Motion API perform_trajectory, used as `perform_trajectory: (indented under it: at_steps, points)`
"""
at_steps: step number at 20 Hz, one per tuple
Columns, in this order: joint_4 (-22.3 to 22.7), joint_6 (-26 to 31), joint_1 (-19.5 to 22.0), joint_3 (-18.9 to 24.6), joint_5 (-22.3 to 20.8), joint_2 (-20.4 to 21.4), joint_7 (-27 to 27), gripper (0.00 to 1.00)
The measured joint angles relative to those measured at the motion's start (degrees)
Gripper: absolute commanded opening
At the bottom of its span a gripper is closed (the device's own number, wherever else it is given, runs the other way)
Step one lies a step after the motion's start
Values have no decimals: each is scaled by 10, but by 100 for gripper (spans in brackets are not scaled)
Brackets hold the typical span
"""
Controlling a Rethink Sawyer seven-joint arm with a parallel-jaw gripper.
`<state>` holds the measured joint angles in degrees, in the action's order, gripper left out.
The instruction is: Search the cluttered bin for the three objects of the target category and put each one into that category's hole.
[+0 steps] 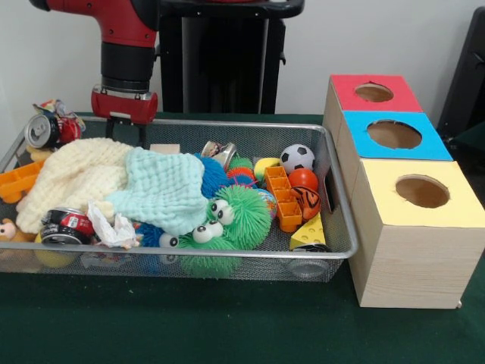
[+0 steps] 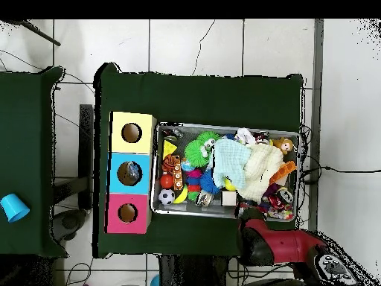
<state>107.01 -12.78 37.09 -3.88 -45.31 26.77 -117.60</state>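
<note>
The wire-mesh bin lies across the table and also shows in the overhead view, full of toys and cloths. No see-through bottle with a blue label shows plainly. A clear plastic thing shows through the mesh at the front right corner; I cannot tell what it is. My gripper hangs at the bin's far left rim, its fingers apart and empty, down behind the pale yellow cloth. In the overhead view the red arm covers it. Beside the bin stand three wooden boxes with holes, topped red, blue and yellow.
A mint cloth covers the bin's middle. Red-and-silver cans lie at the far left, front left and back middle. Green spiky balls with eyes, a soccer ball, orange blocks and a cheese wedge fill the right.
</note>
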Motion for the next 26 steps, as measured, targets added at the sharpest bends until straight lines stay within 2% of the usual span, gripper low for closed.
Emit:
perform_trajectory:
  at_steps: [11, 12, 26]
  points:
    - [0, 0, 0, 0, 0, 0, 0, 0]
    - [0, 0, 0, 0, 0, 0, 0, 100]
    - [-1, 0, 0, 0, 0, -1, 0, 100]
